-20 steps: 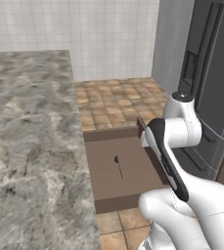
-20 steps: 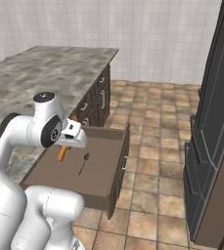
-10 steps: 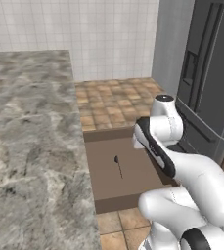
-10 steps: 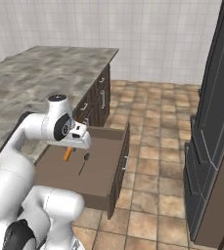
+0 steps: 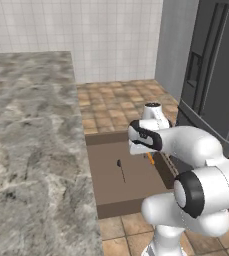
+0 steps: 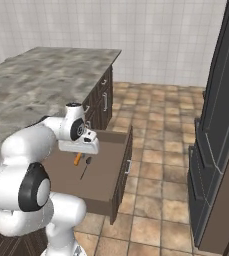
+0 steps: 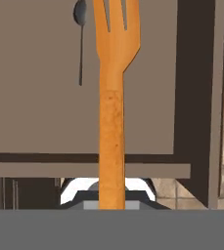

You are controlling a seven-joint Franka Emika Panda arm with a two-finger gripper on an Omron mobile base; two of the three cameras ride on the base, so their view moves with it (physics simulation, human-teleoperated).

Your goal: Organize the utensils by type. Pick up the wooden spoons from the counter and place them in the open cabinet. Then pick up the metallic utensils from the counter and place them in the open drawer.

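Down over the open drawer (image 5: 131, 182) in the left base view, the white arm bends low, and its claw (image 5: 149, 156) sits closed on a slim orange fork (image 5: 150, 159), whose tip pokes out just below the hand, above the drawer's right part. A thin dark spoon (image 5: 121, 170) lies flat on the drawer's lighter-brown bottom, left of the fork and apart from it. The grey marbled worktop (image 5: 31, 150) runs along the left of the drawer.

From the right base view, the claw (image 6: 80, 154) hangs over the drawer (image 6: 117, 186), with the orange fork (image 6: 77, 159) slanting down from it toward the bottom. The dark spoon (image 6: 84, 167) lies just beside the fork. The worktop (image 6: 46, 75) stretches away behind the arm.

Along the hand view, the fork (image 7: 111, 112) rises straight up the middle from between the fingertips, tines at the top. The dark spoon (image 7: 80, 39) rests on the drawer bottom (image 7: 35, 88) to its upper left.
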